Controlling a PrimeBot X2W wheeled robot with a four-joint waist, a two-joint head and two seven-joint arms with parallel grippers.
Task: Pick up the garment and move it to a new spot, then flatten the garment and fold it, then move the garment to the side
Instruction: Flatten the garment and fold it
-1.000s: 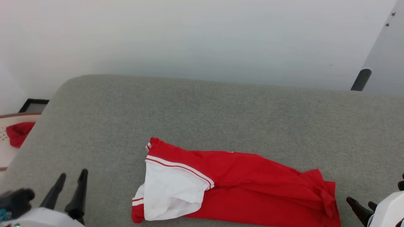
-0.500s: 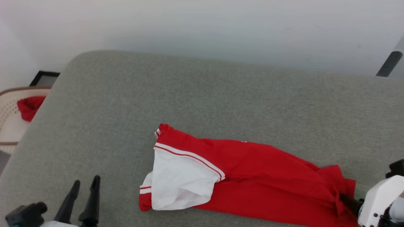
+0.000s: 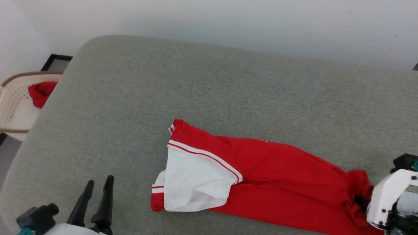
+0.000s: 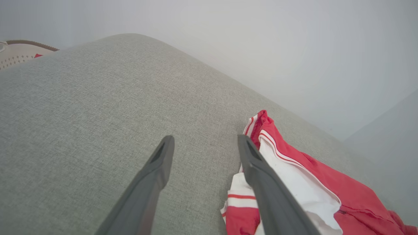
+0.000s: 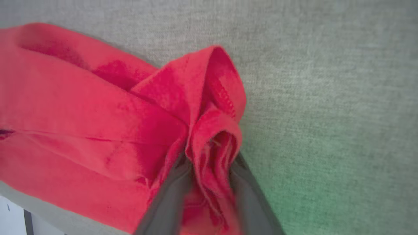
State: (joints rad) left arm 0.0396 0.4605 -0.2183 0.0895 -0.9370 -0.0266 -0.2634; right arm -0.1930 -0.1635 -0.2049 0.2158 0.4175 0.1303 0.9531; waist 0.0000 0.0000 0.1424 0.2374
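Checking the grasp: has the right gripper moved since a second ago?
Yes. Judged against the garment, the right gripper has come leftward from beside its hem onto the bunched red end.

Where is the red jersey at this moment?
In the head view the jersey lies on the grey cushion, near and right of centre, white sleeve toward the left gripper, bunched red end inside the right gripper.
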